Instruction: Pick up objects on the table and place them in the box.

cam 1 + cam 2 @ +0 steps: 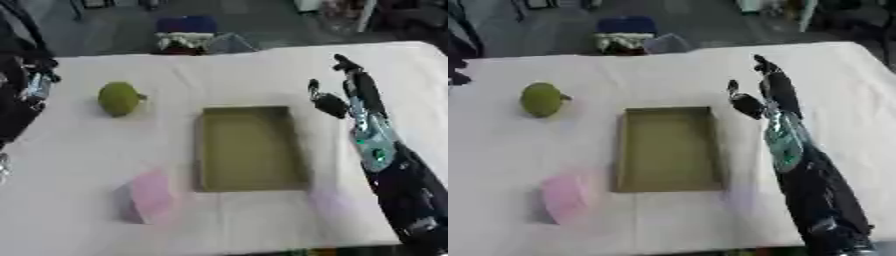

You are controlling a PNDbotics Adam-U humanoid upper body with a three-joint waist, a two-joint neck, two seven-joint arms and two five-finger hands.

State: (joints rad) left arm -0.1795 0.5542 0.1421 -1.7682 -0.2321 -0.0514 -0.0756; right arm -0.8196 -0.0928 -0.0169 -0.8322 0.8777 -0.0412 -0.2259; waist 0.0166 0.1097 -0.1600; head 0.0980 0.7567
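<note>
Box (252, 149) sits mid-table looking empty, so no object is placed yet and the step in hand is likely choosing a first pick. From the box, green round fruit (119, 98) lies at 10 o'clock, pink soft-looking object (149, 196) at 7 o'clock, and right hand (339, 92) hovers at 2 o'clock, fingers straight and released, holding nothing. Left hand (37, 82) shows only at the left edge, fingers cannot be told; next move calls for no reach across the box, as fruit and pink object lie on the left hand's side.
</note>
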